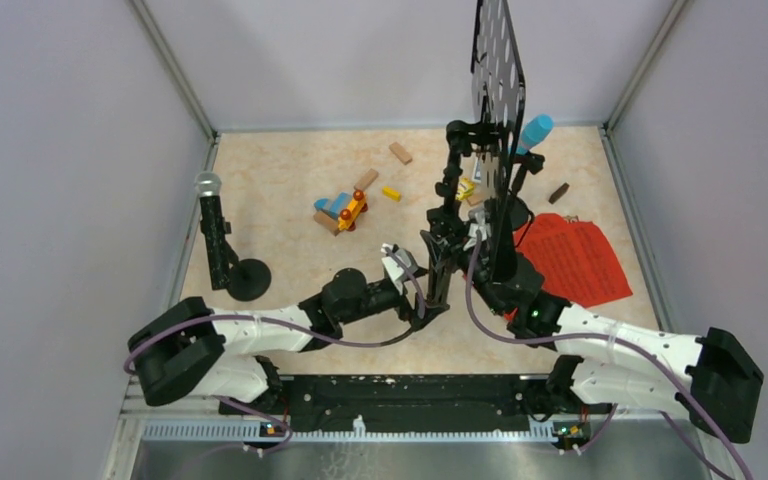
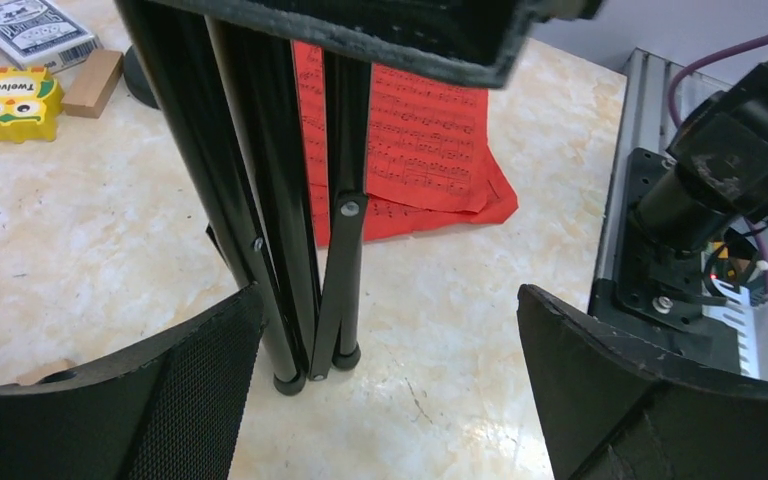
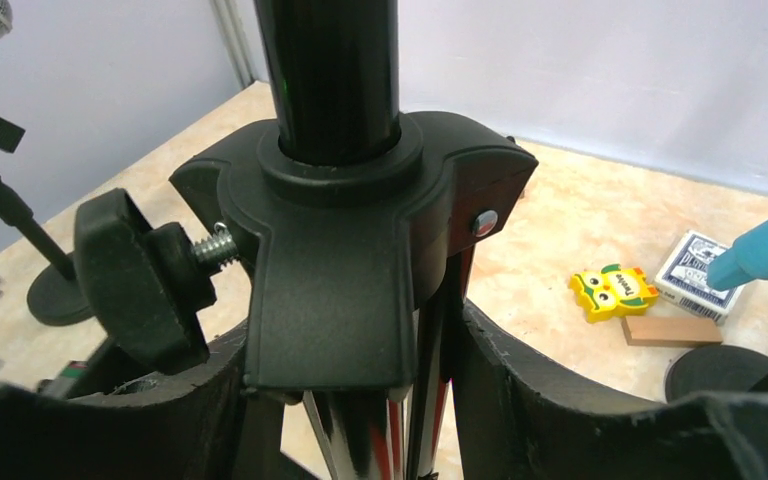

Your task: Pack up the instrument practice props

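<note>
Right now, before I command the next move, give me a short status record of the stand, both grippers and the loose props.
music stand: upright, legs folded together, feet above table
right gripper: shut on music stand below its collar
left gripper: open, straddling legs near feet
red pages: flat on table, right of stand
blue microphone: on rear holder
silver-headed microphone: on left holder

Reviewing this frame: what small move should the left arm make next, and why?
Probably close the left gripper: its open fingers bracket the folded tripod legs near their feet, while the right gripper seems clamped below the hub.
</note>
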{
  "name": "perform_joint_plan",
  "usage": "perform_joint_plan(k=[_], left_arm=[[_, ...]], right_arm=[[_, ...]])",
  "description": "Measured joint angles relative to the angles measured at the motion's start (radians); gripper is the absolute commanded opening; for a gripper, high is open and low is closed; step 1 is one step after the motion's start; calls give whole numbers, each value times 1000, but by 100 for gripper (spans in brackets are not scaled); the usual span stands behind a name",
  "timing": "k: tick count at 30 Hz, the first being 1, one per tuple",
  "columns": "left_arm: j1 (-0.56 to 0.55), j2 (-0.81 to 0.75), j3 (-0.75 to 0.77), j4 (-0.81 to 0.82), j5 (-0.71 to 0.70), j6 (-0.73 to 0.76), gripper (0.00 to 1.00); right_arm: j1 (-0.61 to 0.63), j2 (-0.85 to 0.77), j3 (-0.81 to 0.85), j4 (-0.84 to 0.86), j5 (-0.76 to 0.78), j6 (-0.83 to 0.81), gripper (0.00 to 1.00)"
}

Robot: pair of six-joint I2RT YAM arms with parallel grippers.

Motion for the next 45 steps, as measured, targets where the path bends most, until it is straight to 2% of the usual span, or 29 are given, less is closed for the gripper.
perform_joint_plan(k=[8, 20, 28, 36, 45], left_arm=[[-33, 148, 42, 39, -56, -1, 99], [-140, 236, 39, 63, -334, -36, 97], [-162, 272, 39, 89, -417, -43, 97], [-171, 267, 31, 97, -456, -66, 98], [-227, 134, -87, 92, -462, -41, 99]], right_arm=[[-18, -6, 83, -178, -11, 87, 0], [-32, 1, 214, -438, -94, 192, 0], [-34, 16, 272, -539, -150, 215, 0], [-34, 17, 300, -597, -173, 188, 0], [-3, 12, 298, -595, -222, 186, 0]])
